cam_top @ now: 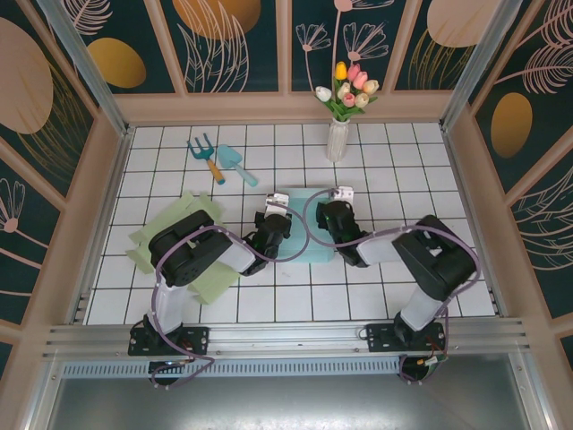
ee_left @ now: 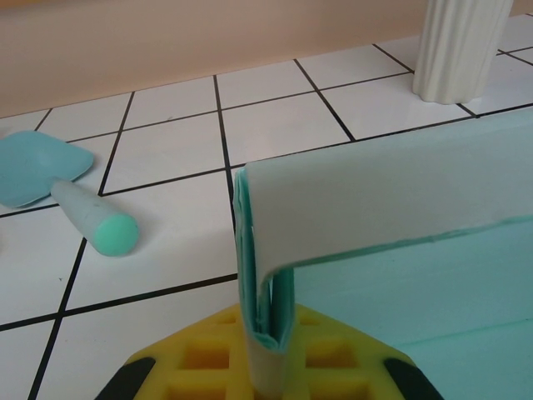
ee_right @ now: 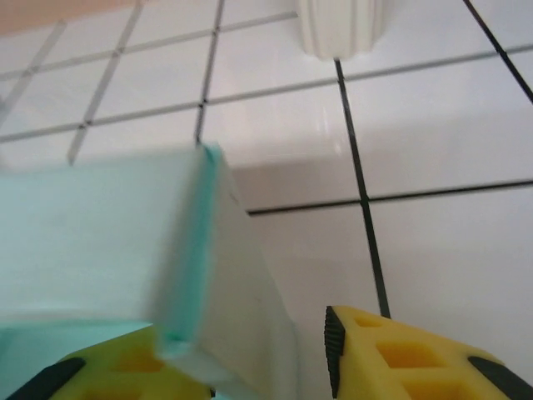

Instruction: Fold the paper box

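Where the top view looks down on the white-tiled worktop [cam_top: 403,161], the teal paper box [cam_top: 304,235] lies at its centre between the two arms. Its long axis seems to run from the near edge toward the back wall, though the arms cover part of it. The left tool [cam_top: 276,204] sits at the box's left edge and the right tool [cam_top: 343,195] at its far right corner. A white vase [cam_top: 337,139] of tulips stands beyond the box, a garden fork [cam_top: 205,156] and a trowel [cam_top: 235,164] lie to the far left, and pale green sheets [cam_top: 183,255] lie under the left arm.

In the left wrist view, the left tool [ee_left: 266,354] is clenched on a doubled-over edge of the box [ee_left: 400,200]. The pinched edge stands upright between the yellow fingers [ee_left: 341,358], and a pale flap curls over and away to the right. The trowel [ee_left: 62,187] lies well to the left.

In the right wrist view, the right tool [ee_right: 250,367] is released, jaws apart. A raised corner of the box [ee_right: 100,242] rests by the left finger [ee_right: 117,371], clear of the other.
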